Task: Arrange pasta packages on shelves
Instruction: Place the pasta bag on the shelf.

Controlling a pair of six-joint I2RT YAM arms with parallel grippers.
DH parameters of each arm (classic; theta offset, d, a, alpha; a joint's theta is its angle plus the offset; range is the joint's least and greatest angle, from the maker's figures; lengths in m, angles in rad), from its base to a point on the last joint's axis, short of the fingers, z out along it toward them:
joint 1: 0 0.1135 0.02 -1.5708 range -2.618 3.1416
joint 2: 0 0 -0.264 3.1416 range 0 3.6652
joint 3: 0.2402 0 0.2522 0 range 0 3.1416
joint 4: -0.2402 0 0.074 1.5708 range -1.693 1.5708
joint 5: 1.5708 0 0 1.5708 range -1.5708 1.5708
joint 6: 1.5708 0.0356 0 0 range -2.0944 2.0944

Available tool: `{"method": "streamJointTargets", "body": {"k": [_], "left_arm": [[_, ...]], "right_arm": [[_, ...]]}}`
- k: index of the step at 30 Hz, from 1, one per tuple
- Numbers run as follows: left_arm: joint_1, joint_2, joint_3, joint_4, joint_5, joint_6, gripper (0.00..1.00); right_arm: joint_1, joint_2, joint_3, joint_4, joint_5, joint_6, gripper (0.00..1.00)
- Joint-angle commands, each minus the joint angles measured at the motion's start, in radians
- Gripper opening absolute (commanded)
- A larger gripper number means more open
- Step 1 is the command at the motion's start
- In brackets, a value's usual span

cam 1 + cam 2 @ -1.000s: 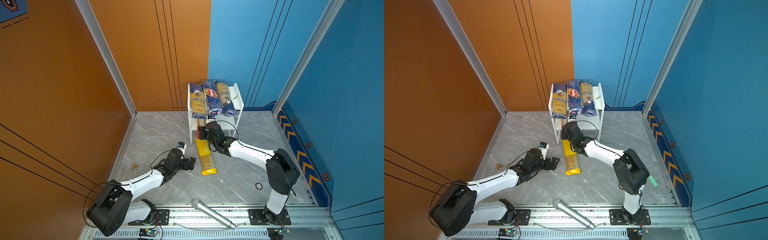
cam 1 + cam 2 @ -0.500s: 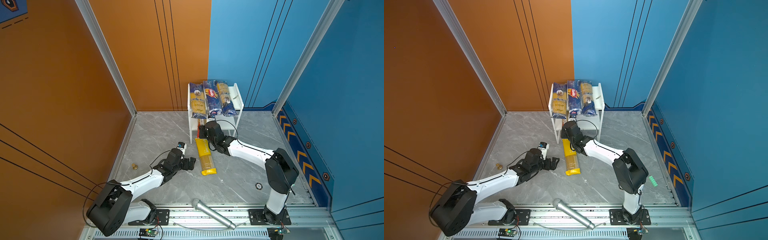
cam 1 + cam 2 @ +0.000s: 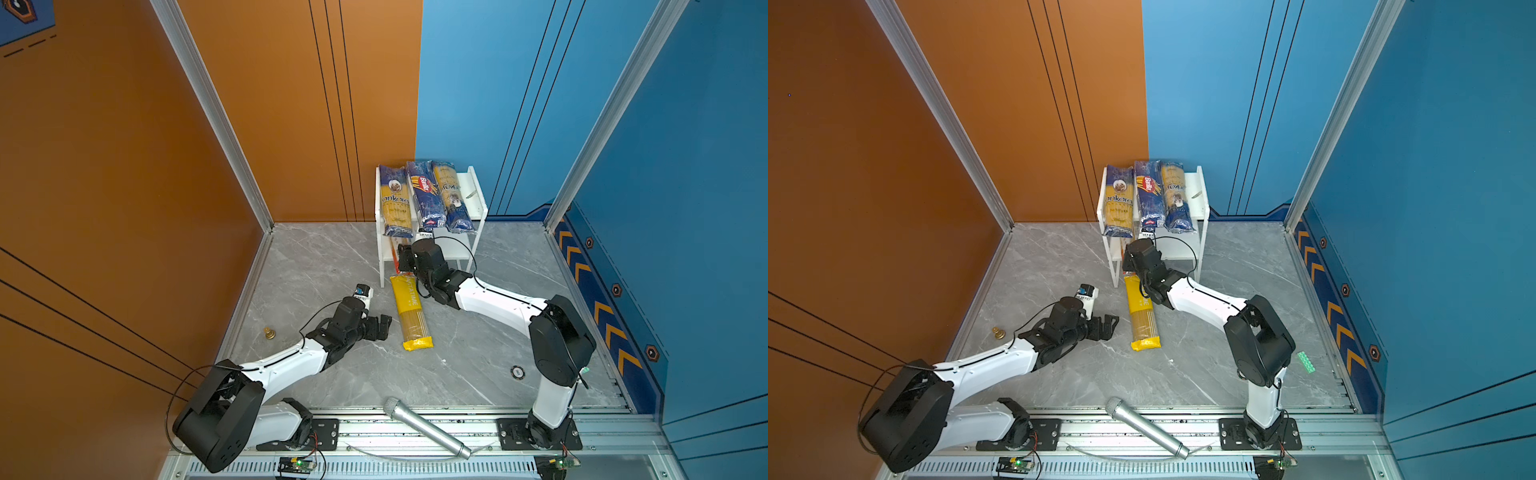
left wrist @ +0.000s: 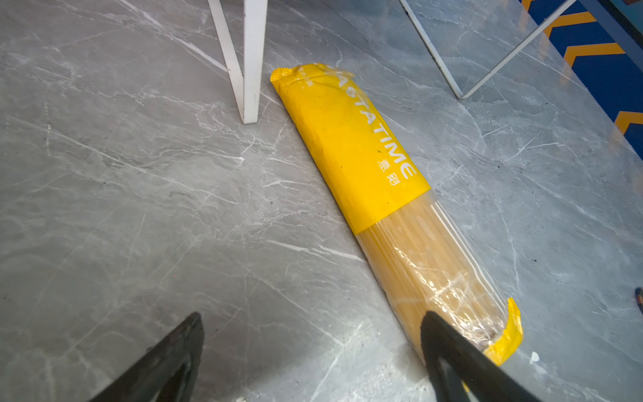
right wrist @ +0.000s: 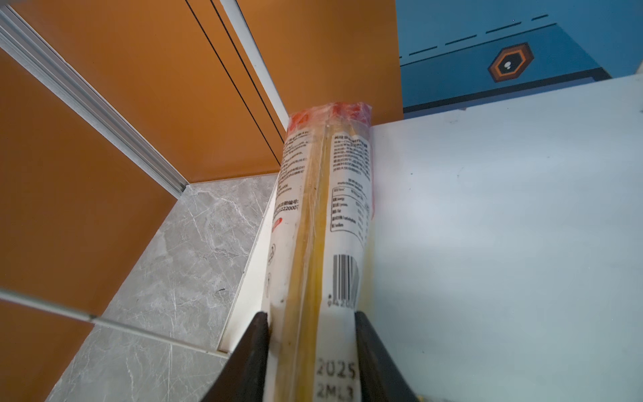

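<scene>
The shelves point(image 3: 471, 195) point(image 3: 1196, 195) stand at the back wall. On the top board lie three pasta packages: an ankara bag point(image 3: 395, 203), the dark blue Barilla bag point(image 3: 426, 195) and another ankara bag point(image 3: 451, 199). My right gripper point(image 3: 401, 257) point(image 5: 310, 315) reaches into the lower tier. Its fingers are shut on the near end of the red-and-clear bag point(image 5: 323, 209), which lies along the left edge of the lower board point(image 5: 487, 226). The yellow bag point(image 3: 409, 307) point(image 4: 348, 139) lies on the floor in front of the rack. My left gripper point(image 3: 384, 326) point(image 4: 313, 318) is open beside its near end.
A silver microphone point(image 3: 424, 426) lies on the front rail. A small brass piece point(image 3: 269, 332) sits by the left wall, a round disc point(image 3: 516, 372) near the right arm's base, and a green block point(image 3: 1306, 361) to the right. Walls close in on three sides.
The right arm has edged slightly toward the rack. The left arm has stayed in place, but the red-and-clear bag and the Barilla bag have shifted a little.
</scene>
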Motion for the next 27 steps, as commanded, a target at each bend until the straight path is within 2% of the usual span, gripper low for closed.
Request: {"method": "streamJointTargets", "body": {"k": [1, 18, 27], "left_arm": [[0.013, -0.018, -0.013, 0.004, 0.016, 0.013, 0.98], [0.018, -0.038, -0.026, 0.004, 0.01, 0.013, 0.98], [0.019, -0.041, -0.028, 0.004, 0.008, 0.011, 0.98]], "right_arm": [[-0.004, -0.007, 0.051, 0.089, 0.034, -0.004, 0.37], [-0.005, -0.017, 0.014, 0.109, 0.03, 0.001, 0.38], [-0.01, -0.022, 0.0, 0.118, -0.015, -0.005, 0.45]]}}
